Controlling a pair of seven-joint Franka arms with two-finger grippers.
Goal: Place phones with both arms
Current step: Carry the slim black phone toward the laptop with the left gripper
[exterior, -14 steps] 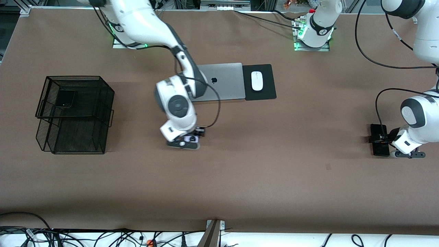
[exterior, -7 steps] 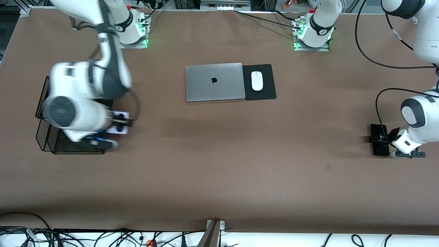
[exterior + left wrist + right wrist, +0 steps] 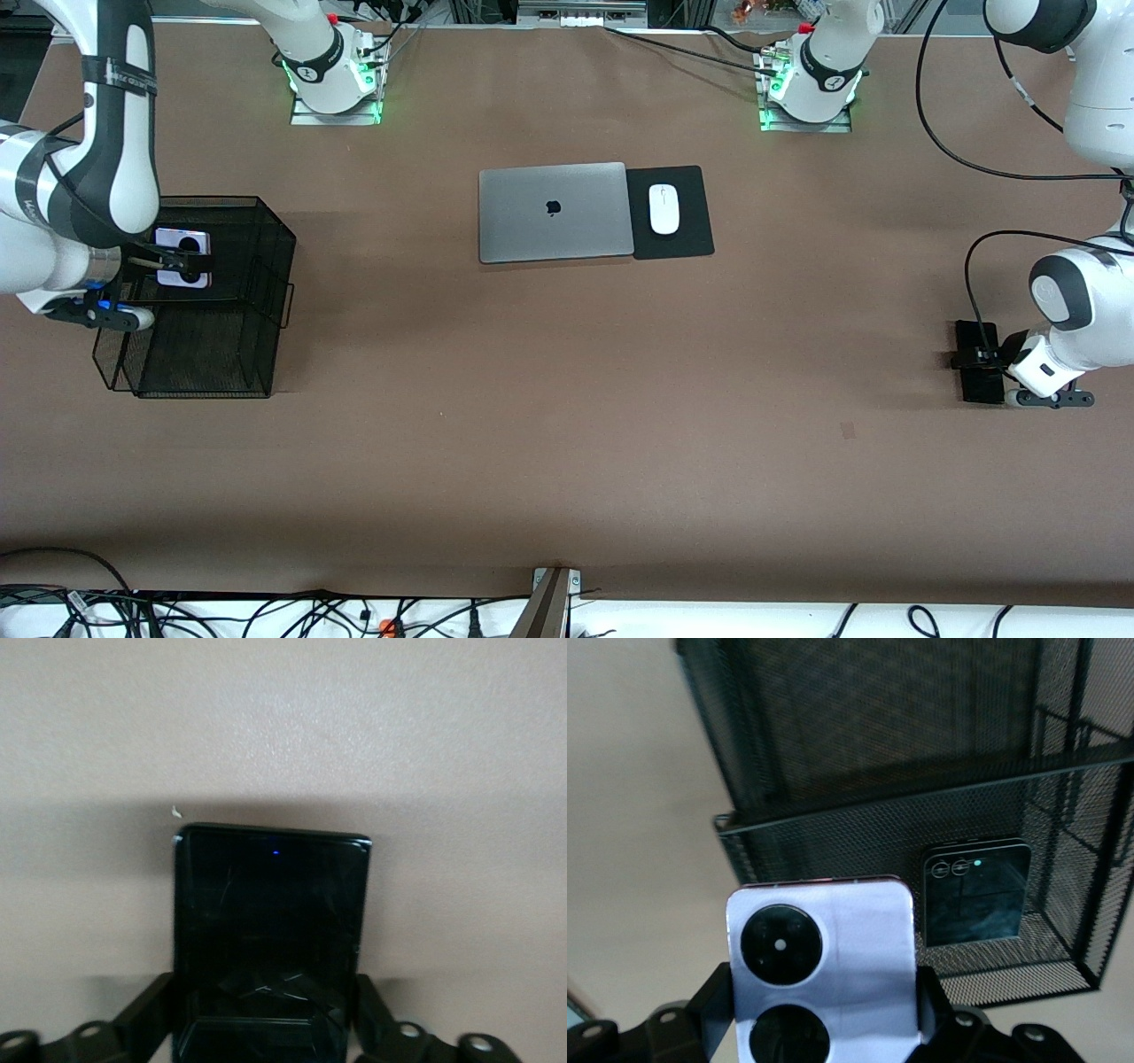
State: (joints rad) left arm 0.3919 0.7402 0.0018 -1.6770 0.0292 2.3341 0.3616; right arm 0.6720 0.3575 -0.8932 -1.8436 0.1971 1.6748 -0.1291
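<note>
Desk: brown surface, carrying all items listed below.

Right arm: reached from its base over the wire basket. Right hand, fingers closed on the lavender-white phone, held flat above the basket's upper tier.

Left arm: bent low at its own end of the desk. Left hand down at the long black phone, a finger either side of its narrow edges; the fingers were still closing, the grip not yet made. That phone lay flat on the desk, not lifted as far as could be judged.

Black wire basket: two-tiered, at the right arm's end of the desk. The right wrist view showed the folded black phone lying on its mesh floor, beneath and beside the held lavender-white one.

Grey laptop: closed, mid-desk, near the bases.

Black mouse pad: touching the laptop's edge, bearing a white mouse.

Progress, as judged: one phone deposited; a second over the basket and awaiting release; the third about to be gripped at the opposite end, well apart from the basket, still to be carried the length of the desk.

Obstructions: the laptop and mouse lay off the direct line. The right arm occupied the space over the basket, which probably needs clearing first.
</note>
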